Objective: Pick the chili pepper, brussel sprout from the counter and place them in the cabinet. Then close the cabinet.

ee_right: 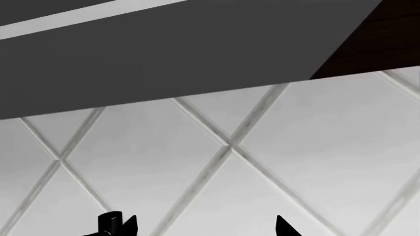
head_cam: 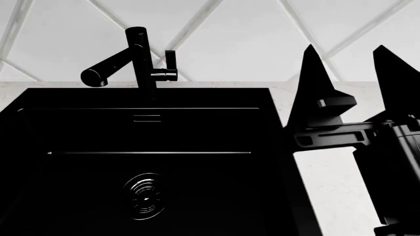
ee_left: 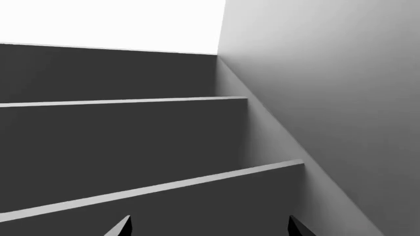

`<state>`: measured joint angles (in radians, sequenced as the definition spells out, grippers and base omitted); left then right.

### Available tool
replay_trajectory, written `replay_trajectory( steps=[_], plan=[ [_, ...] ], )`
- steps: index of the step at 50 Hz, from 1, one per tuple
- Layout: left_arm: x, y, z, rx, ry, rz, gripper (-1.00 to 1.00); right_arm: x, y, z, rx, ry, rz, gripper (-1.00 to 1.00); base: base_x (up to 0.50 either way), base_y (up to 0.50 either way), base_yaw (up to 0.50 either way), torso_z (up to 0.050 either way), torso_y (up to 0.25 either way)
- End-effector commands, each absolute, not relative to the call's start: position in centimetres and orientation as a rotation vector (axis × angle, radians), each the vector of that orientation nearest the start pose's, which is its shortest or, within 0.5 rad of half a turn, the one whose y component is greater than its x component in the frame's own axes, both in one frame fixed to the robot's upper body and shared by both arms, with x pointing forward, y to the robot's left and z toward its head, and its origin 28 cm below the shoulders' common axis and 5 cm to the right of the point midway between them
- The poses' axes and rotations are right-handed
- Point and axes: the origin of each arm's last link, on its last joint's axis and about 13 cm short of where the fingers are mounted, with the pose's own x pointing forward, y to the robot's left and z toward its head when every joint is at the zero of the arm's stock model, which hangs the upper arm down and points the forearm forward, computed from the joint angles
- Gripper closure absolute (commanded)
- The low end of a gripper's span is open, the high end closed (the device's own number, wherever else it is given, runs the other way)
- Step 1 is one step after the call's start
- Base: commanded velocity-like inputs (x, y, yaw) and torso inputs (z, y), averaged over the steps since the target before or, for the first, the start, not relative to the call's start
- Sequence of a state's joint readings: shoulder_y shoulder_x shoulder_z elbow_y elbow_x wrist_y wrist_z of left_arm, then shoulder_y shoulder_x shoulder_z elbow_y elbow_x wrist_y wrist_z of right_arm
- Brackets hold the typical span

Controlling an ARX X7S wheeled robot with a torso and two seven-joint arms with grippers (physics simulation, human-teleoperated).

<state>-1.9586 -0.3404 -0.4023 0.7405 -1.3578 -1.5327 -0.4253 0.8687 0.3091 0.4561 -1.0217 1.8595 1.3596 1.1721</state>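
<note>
White diamond tiles back a black sink (head_cam: pixel 141 162) and faucet (head_cam: pixel 135 56) set in the marble surface (head_cam: pixel 328 182). Right gripper (head_cam: pixel 357 73) is raised, spread wide, empty; left gripper (ee_left: pixel 210 228) gapes empty inside the shelved cabinet (ee_left: pixel 131 147). Neither pepper nor sprout is visible. Risk: reaching blind, clipping the faucet.

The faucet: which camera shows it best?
The head view: the black faucet stands whole behind the sink, spout angled out over the basin. The left wrist view shows only dark shelves, the right wrist view diamond wall tiles, a dark cabinet underside and just the faucet's top.
</note>
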Motion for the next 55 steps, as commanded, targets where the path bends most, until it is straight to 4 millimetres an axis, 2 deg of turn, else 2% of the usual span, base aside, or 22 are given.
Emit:
replay_trajectory(
  steps=[1,15,20,28,41,55],
  plan=[
    [9.9,24.9,42.8,0.193,-1.206,-0.395,-1.0,14.9,-10.1,27.4,0.136,-0.454,0.174,-1.0,0.0,0.0,0.0,0.0,0.0],
    [8.9,24.9,40.6,0.177,-1.219,-0.411,-1.0,15.3,-10.0,27.2,0.145,-0.455,0.174,-1.0,0.0,0.0,0.0,0.0,0.0],
    [7.9,24.8,39.9,0.175,-1.243,-0.438,-1.0,15.2,-10.1,27.2,0.148,-0.455,0.176,-1.0,0.0,0.0,0.0,0.0,0.0],
    [8.5,25.1,38.1,0.159,-1.277,-0.47,-1.0,15.1,-10.1,27.1,0.154,-0.453,0.181,-1.0,0.0,0.0,0.0,0.0,0.0],
    [10.0,25.0,35.3,0.123,-1.226,-0.483,-1.0,14.9,-10.4,27.2,0.168,-0.456,0.185,-1.0,0.0,0.0,0.0,0.0,0.0],
    [9.9,25.0,33.4,0.099,-1.197,-0.481,-1.0,15.0,-10.4,27.3,0.171,-0.463,0.183,-1.0,0.0,0.0,0.0,0.0,0.0]
  ],
)
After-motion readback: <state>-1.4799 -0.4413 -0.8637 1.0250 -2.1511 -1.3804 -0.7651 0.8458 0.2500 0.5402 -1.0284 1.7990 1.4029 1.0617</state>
